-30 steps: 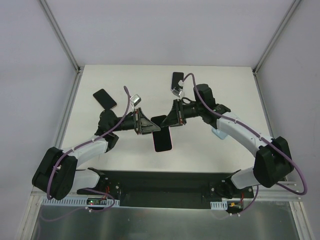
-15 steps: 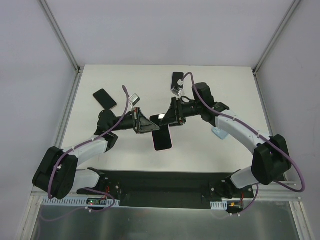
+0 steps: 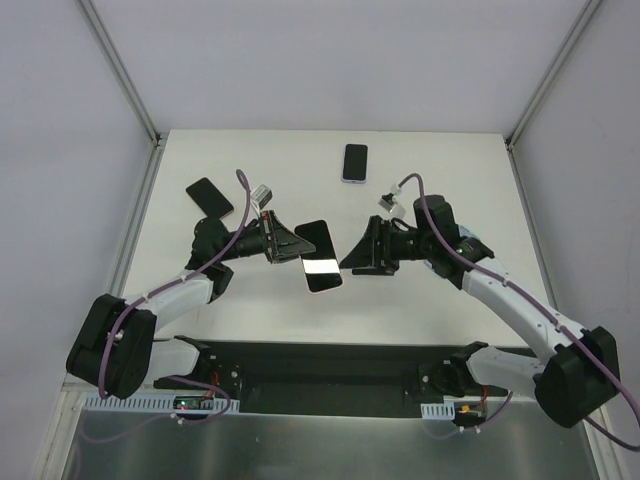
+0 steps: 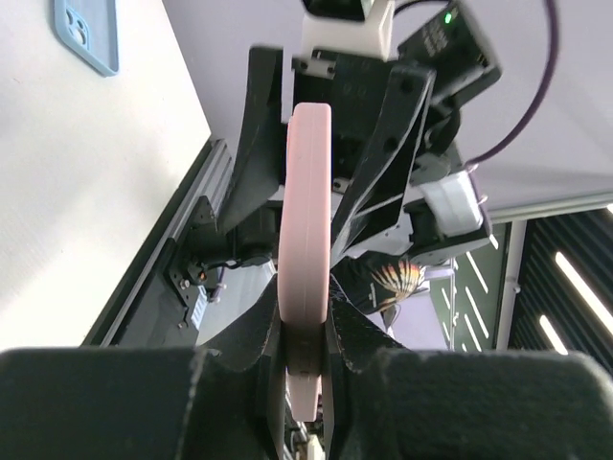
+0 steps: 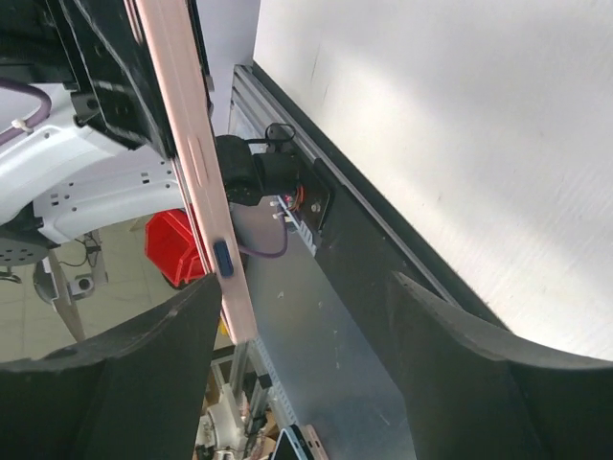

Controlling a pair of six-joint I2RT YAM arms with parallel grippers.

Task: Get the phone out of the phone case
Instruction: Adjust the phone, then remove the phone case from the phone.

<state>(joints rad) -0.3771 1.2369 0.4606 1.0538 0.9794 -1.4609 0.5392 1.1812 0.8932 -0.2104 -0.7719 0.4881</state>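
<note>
while the left end effector [image 3: 292,246] is pinching the cased phone [image 3: 319,256], the right end effector [image 3: 358,256] is gaping at 3 o'clock. that lone pinch is risking a drop.

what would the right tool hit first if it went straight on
Probably the pink-cased phone held by the left tool, just ahead of the open right tool; depth is unclear.

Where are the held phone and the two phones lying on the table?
pink-cased phone [image 3: 319,262]: overhead view, its screen.
far phone [image 3: 354,162]: overhead view, screen centre.
black phone [image 3: 209,196] at left: overhead view, its middle.
</note>
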